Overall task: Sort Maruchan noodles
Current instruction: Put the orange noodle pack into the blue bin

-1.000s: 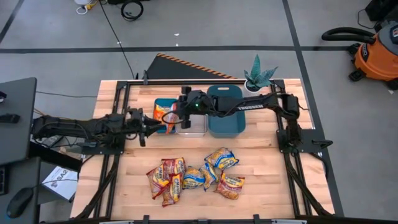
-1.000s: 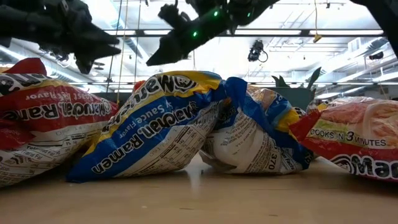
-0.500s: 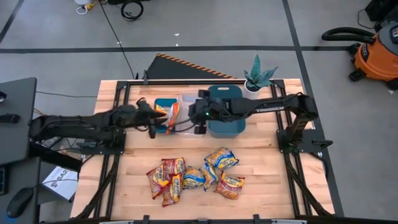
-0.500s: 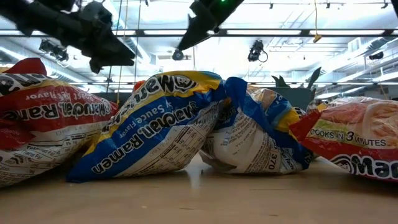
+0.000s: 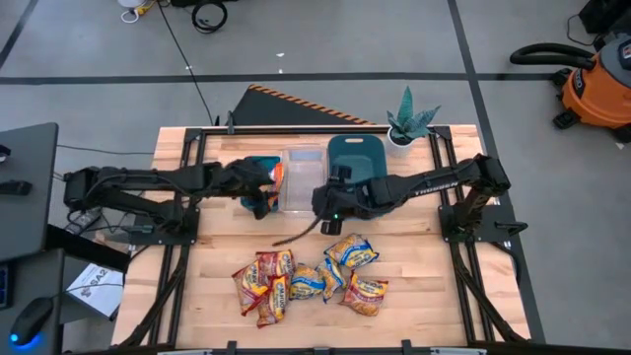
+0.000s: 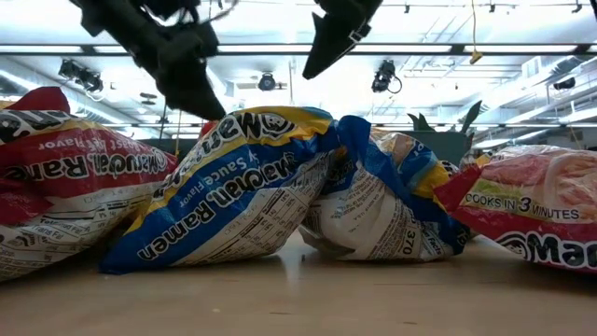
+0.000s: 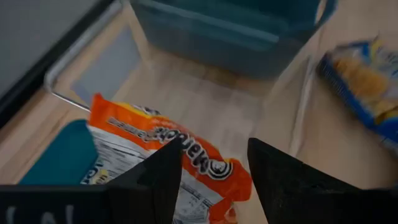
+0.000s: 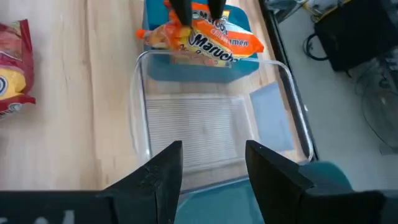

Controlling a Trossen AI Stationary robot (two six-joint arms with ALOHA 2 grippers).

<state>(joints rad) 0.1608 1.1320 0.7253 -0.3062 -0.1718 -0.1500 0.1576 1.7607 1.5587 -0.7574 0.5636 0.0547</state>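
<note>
Left jaws (image 5: pixel 268 187) are part open around an orange packet (image 8: pixel 202 38), crinkly plastic, over the small teal bin (image 8: pixel 239 65) just beside the clear bin (image 5: pixel 304 180). Right jaws (image 5: pixel 321 200) are sitting apart, gripping nothing, at the clear bin's near edge.

Right wrist view is showing it best: two dark fingers (image 8: pixel 181 9) coming down on the packet's top edge, packet hanging tilted across the teal bin's rim, clear bin ribbed-bottomed with rounded corners. Left wrist view (image 7: pixel 168 149) is giving the same packet between its own fingers, plus the clear wall and the larger teal bin (image 7: pixel 230 31) beyond.

High view only: the remaining packets (image 5: pixel 311 276) are lying heaped on the wooden bench (image 5: pixel 424 296), well apart from the clear bin, towards the front.

Low view only: blue-and-yellow packet (image 6: pixel 242 187) close-up, puffed and wrinkled, red ones flanking it.
</note>
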